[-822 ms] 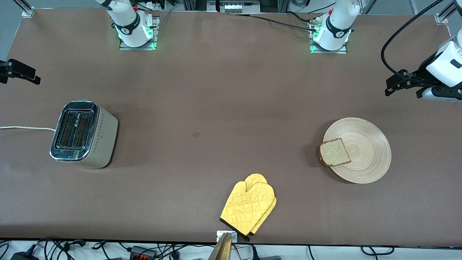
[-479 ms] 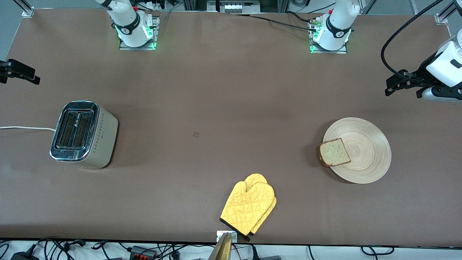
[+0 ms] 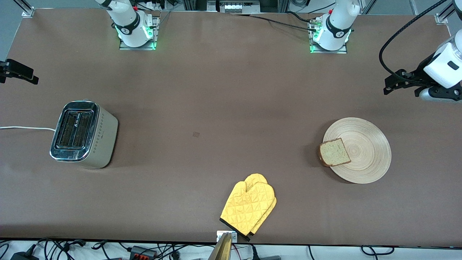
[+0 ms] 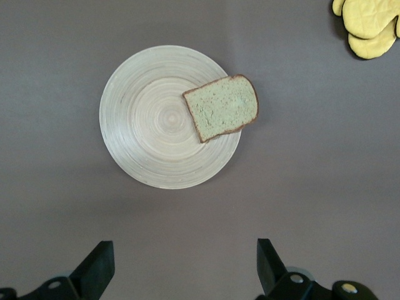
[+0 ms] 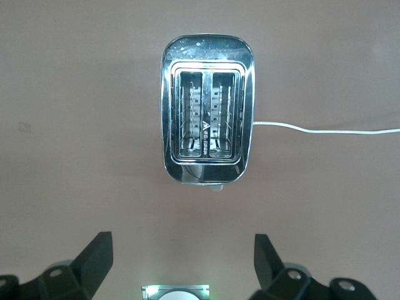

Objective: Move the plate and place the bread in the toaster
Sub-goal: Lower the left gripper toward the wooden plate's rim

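A pale wooden plate [image 3: 364, 151] [image 4: 156, 125] lies toward the left arm's end of the table. One slice of bread [image 3: 335, 152] [image 4: 222, 107] rests on the plate's rim on the side toward the right arm's end, overhanging it slightly. The chrome-topped toaster [image 3: 83, 133] [image 5: 207, 109] stands toward the right arm's end, both slots empty. My left gripper [image 3: 397, 83] [image 4: 183, 265] hangs high over bare table beside the plate, open and empty. Beside the toaster, my right gripper [image 3: 18, 72] [image 5: 182, 259] is high over the table, open and empty too.
A yellow oven mitt [image 3: 249, 207] [image 4: 369, 25] lies near the table's front edge, about midway between the two ends. The toaster's white cord [image 3: 25, 128] [image 5: 325, 130] runs off toward the right arm's end. The right arm's lit base [image 5: 175, 292] shows between its fingers.
The left arm's hand has shifted very slightly. Plate, bread, toaster and mitt have not moved.
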`<state>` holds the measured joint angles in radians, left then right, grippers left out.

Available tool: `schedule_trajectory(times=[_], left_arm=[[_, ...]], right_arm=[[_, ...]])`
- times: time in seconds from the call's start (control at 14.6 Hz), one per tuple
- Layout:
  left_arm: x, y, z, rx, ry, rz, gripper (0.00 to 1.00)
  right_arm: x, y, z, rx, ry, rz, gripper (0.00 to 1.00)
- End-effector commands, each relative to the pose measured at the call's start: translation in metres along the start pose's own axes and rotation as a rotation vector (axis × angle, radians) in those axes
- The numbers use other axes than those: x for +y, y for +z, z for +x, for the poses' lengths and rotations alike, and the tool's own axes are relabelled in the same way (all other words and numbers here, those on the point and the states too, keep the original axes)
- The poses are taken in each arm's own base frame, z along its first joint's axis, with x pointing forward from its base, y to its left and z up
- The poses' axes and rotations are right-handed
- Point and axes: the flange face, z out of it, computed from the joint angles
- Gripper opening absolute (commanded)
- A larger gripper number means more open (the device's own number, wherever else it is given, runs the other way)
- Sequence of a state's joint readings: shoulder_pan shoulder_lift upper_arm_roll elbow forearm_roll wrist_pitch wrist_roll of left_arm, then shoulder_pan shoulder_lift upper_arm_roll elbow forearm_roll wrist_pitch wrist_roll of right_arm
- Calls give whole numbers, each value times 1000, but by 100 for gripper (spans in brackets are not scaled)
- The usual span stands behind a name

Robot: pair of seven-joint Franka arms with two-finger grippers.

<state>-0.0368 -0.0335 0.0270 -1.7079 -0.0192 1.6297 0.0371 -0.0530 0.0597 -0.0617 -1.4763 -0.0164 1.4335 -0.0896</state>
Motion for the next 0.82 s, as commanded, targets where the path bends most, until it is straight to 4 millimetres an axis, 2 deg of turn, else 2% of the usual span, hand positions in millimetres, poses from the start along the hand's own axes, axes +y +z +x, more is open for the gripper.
schedule_trajectory(times=[0.0, 0.21, 0.41, 0.48, 0.55, 0.62, 0.75], left_arm=[[-4, -1, 5, -22, 13, -9, 100], [-19, 22, 12, -87, -11, -15, 100], [-61, 48, 15, -161, -26, -48, 100], [-79, 56, 20, -169, -31, -60, 100], [-105, 70, 29, -172, -38, -122, 100], [-133, 81, 34, -162, -38, -200, 100], [-195, 118, 43, -142, -35, -333, 100]], right_arm=[[2, -6, -4, 1, 15, 13, 100], [1, -6, -4, 1, 5, 14, 100], [-2, -6, -4, 1, 7, 15, 100], [-2, -6, -4, 2, 7, 15, 100], [-2, -6, -4, 2, 7, 15, 100], [-2, -5, -3, 3, 4, 15, 100], [-1, -4, -2, 1, 2, 15, 100]])
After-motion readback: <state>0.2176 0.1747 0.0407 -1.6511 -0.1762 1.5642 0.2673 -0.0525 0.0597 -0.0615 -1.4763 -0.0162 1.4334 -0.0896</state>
